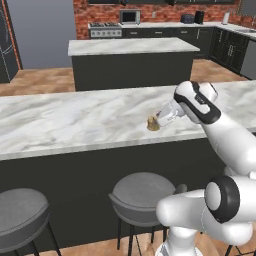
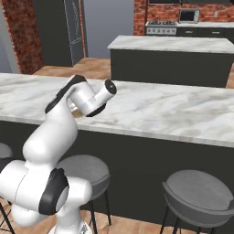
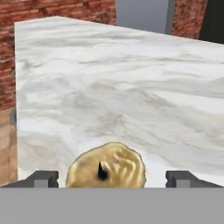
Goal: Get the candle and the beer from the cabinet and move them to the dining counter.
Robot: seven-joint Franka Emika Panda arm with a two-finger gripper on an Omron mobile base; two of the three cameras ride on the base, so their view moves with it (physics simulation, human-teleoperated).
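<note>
The candle (image 1: 153, 123), a squat tan-yellow cylinder with a dark wick, stands upright on the dining counter (image 1: 75, 122), close to its near edge. My gripper (image 1: 160, 120) reaches down over it from the right. In the hand view the candle (image 3: 106, 168) sits between the two fingertips (image 3: 43, 178), with a clear gap on each side. The gripper (image 3: 113, 179) is open and not touching it. The long marble dining counter (image 2: 173, 112) runs across the right base view, where my forearm covers the candle. The beer is out of view.
Round grey stools (image 1: 142, 192) (image 2: 196, 194) stand in front of the dining counter. Behind it is the shorter marble island (image 1: 130, 47). The far wall is brick, with a stove (image 1: 105, 30) and a microwave (image 1: 130, 16). Wood floor lies between the counters.
</note>
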